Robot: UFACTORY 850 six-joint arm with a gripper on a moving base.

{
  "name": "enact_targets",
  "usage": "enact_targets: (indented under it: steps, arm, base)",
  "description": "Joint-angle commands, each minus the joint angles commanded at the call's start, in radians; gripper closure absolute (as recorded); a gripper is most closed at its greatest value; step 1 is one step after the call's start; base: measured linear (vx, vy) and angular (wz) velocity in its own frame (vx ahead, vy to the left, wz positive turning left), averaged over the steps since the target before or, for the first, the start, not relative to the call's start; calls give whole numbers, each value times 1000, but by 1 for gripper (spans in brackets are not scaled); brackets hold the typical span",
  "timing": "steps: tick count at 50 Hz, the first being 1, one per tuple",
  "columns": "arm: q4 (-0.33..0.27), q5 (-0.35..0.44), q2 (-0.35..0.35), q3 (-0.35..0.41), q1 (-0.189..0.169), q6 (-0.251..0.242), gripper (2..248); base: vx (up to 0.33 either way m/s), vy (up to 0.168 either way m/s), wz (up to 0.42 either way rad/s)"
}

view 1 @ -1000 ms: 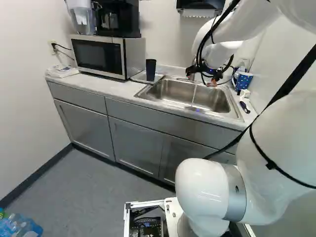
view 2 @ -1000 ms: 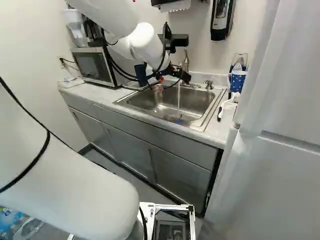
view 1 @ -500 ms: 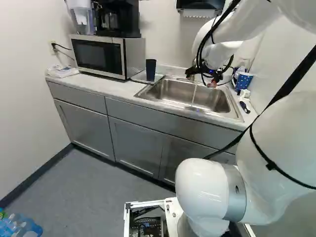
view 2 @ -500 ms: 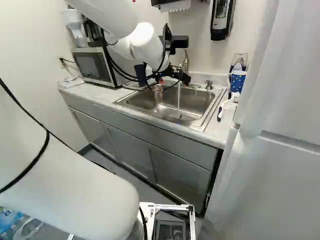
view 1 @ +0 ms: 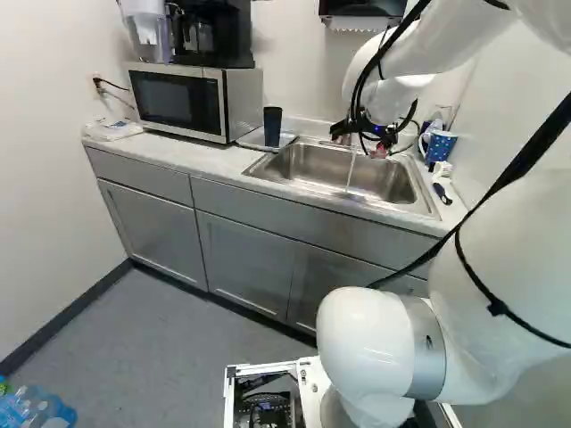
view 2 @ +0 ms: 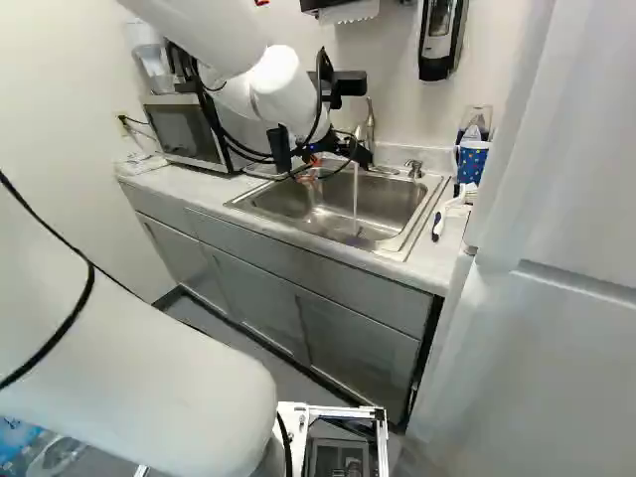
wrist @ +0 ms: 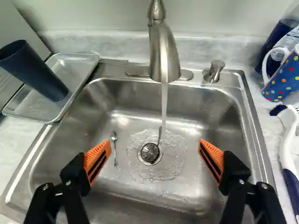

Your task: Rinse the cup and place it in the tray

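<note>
My gripper (view 1: 378, 150) hangs over the sink in the left base view. Seen from the wrist, the gripper (wrist: 154, 148) is open, its orange-padded fingers wide apart with only the sink below. A dark blue cup (wrist: 36, 71) stands upright on a shallow metal tray (wrist: 88, 63), left of the sink in the left base view. Water runs from the faucet (wrist: 162, 51) past the drain, ahead of the gripper. A polka-dot mug (wrist: 284, 77) stands on the counter across the sink from the tray.
Two small spoon-like utensils lie in the sink (wrist: 196, 186), one a spoon (wrist: 114, 140). Beside the mug lies a white-handled brush (wrist: 287, 144). A microwave (view 1: 178, 100) stands beside the tray. At the right of the right base view rises a tall white appliance (view 2: 547, 298).
The arm and gripper have shifted slightly left in both base views, over the sink. The base, cup, tray and mug have stayed put.
</note>
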Motion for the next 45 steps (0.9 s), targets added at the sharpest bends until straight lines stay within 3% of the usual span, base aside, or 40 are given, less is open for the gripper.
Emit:
enact_targets:
  steps: [45]
  arm:
    - [0,150,-57,-51,163,0,3]
  base:
    - [0,0,0]
